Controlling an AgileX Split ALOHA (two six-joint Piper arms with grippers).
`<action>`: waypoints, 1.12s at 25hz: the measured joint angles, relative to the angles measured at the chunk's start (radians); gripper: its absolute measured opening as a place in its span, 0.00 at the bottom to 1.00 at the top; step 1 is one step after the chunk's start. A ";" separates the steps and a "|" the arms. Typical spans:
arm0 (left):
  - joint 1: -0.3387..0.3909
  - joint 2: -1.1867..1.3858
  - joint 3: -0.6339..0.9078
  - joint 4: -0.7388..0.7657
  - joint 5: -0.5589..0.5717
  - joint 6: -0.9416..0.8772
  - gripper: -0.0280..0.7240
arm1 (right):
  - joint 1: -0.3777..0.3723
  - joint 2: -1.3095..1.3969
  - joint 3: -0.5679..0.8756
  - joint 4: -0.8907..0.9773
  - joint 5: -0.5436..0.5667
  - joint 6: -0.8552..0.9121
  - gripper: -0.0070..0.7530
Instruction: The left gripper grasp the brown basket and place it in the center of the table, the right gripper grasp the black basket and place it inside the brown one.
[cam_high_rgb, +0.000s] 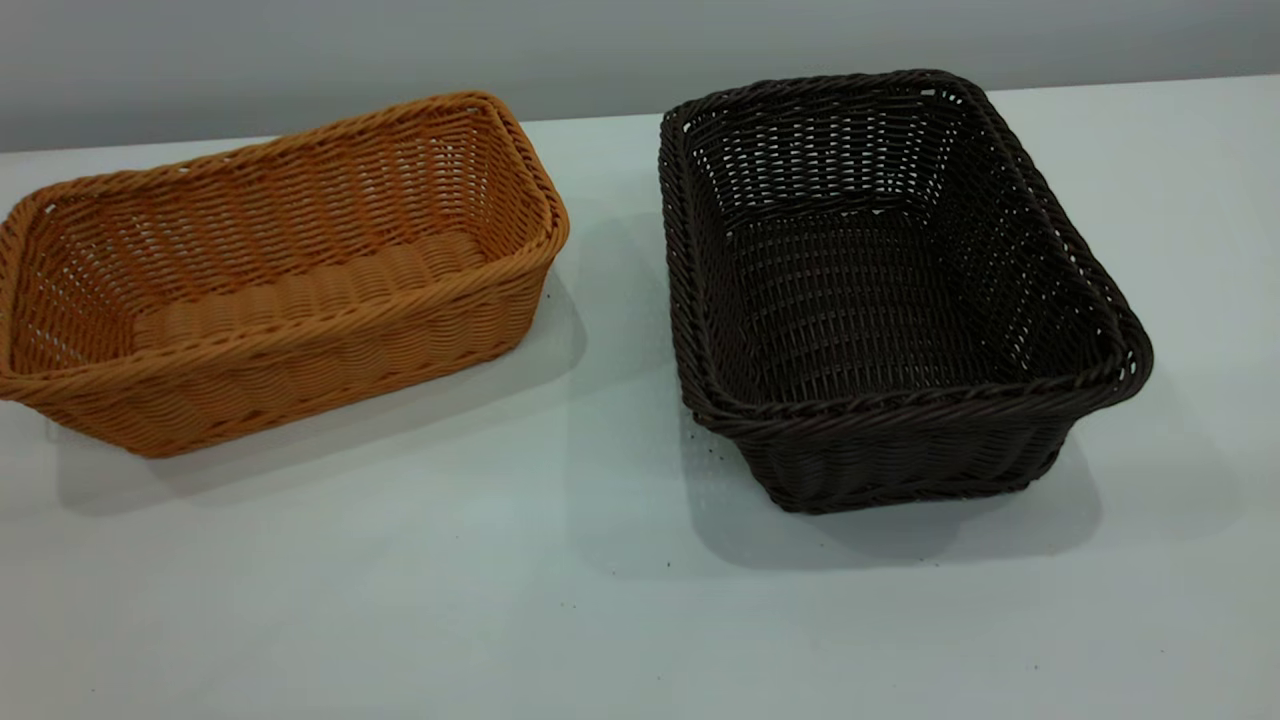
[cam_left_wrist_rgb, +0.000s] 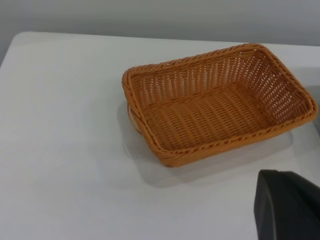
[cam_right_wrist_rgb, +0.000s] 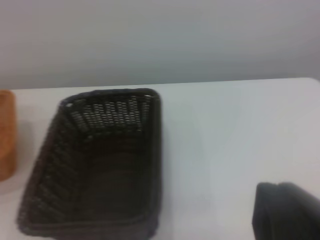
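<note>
Brown basket (cam_high_rgb: 270, 300) and black basket (cam_high_rgb: 880, 290) apart on desk (cam_high_rgb: 600, 600).
Both upright, empty; end effector finger state of either arm: cannot tell.

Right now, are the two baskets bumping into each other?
Apart. The exterior view shows bare white table between the brown basket and the black basket.

The counter (cam_high_rgb: 600, 620) is white and flat, with a few tiny dark specks. The brown basket (cam_high_rgb: 270, 270) sits on it beside the black basket (cam_high_rgb: 890, 290), not touching.
</note>
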 joint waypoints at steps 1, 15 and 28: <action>0.000 0.011 -0.003 -0.001 0.000 0.000 0.04 | 0.000 0.008 0.000 0.010 0.000 -0.007 0.01; -0.044 0.201 -0.172 -0.054 -0.005 0.140 0.04 | 0.000 0.142 0.000 0.241 -0.075 -0.202 0.09; -0.050 0.591 -0.191 -0.053 -0.103 0.463 0.07 | 0.000 0.551 -0.097 0.511 -0.074 -0.502 0.43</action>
